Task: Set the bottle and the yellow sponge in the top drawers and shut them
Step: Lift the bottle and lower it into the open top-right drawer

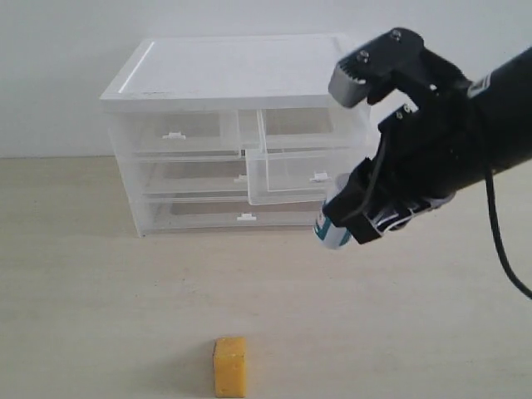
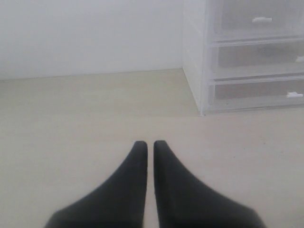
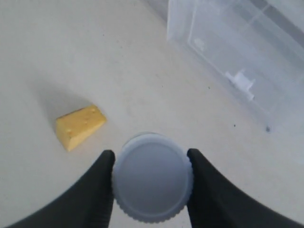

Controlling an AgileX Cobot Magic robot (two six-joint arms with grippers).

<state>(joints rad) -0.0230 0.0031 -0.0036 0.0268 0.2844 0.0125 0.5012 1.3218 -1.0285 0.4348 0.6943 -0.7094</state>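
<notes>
Two hands, one busy. The left hand [image 2: 148, 144] shows only in its own wrist view: the black fingers are pressed together with just a thin seam between them, nothing in them, well above the bare worktop [image 1: 100, 291]. The corner of the drawer unit [image 1: 166, 75] is in its view, well apart from it.

The drawer unit is translucent white and stands at the back of the worktop against the wall. The left top drawer [image 1: 179, 133] is pushed in flush, white tab handle facing front. Under it are the two full-width drawers [image 1: 199, 214], both shut.

The yellow sponge [image 1: 230, 366] stands alone on the worktop near the front edge, well apart from the unit and touching nothing.

The right top drawer [image 1: 307, 174] is pulled out, its front standing forward of the other drawers. Can't see anything inside it.

The bottle [image 1: 331, 231] is off the worktop, tilted, just in front of and slightly below the front of the pulled-out drawer. White cap, teal label partly hidden by the fingers.

The right hand [image 3: 152, 156] is about half open and clamped on the bottle, one finger on each side of the ribbed cap. Its arm comes in from the right.
</notes>
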